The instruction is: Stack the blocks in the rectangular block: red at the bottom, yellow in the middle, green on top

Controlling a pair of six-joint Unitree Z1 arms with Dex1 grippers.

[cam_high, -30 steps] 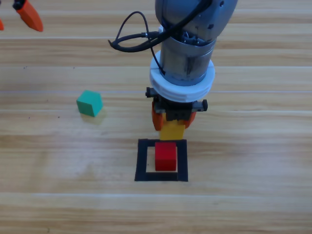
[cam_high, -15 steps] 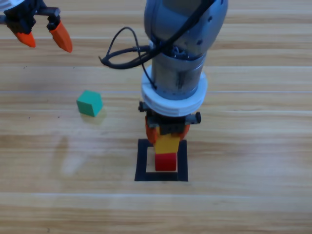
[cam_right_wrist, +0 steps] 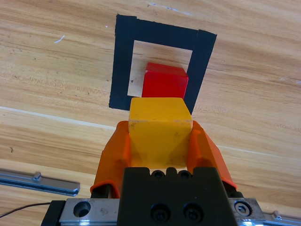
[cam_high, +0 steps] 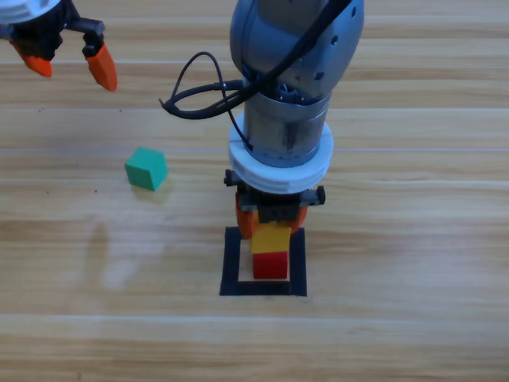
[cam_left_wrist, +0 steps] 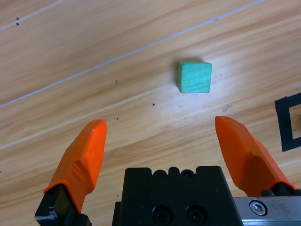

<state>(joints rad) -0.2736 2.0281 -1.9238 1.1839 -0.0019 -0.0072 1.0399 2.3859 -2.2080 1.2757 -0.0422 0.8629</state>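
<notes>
Pale wooden planks with thin seams make up the table [cam_high: 413,239], and all of the scene is laid on it. Near the middle of the high view, slightly toward 6 o'clock, the rectangular block [cam_high: 231,263] is seen as a flat square outline of black tape with a hollow centre. The red cube [cam_high: 271,266] is placed inside this outline, on the wood. The right gripper [cam_high: 270,225] is brought down over the outline from 12 o'clock, and its two orange jaws are clamped on the yellow cube [cam_high: 271,237], one jaw pressed to each side. In the high view the yellow cube is seen directly over the red one, covering its far part; whether the two cubes touch cannot be told. In the right wrist view the yellow cube [cam_right_wrist: 160,129] is held between the jaws, and the red cube [cam_right_wrist: 164,84] and the tape outline [cam_right_wrist: 121,66] are seen just beyond it. The green cube [cam_high: 146,169] lies alone on the wood at about 10 o'clock from the outline, well apart from it. The left gripper [cam_high: 69,64] is held at the 11 o'clock corner of the high view, with its jaws spread wide and nothing between them. In the left wrist view the green cube [cam_left_wrist: 194,76] is seen ahead of the left gripper [cam_left_wrist: 167,134], apart from both jaws.
</notes>
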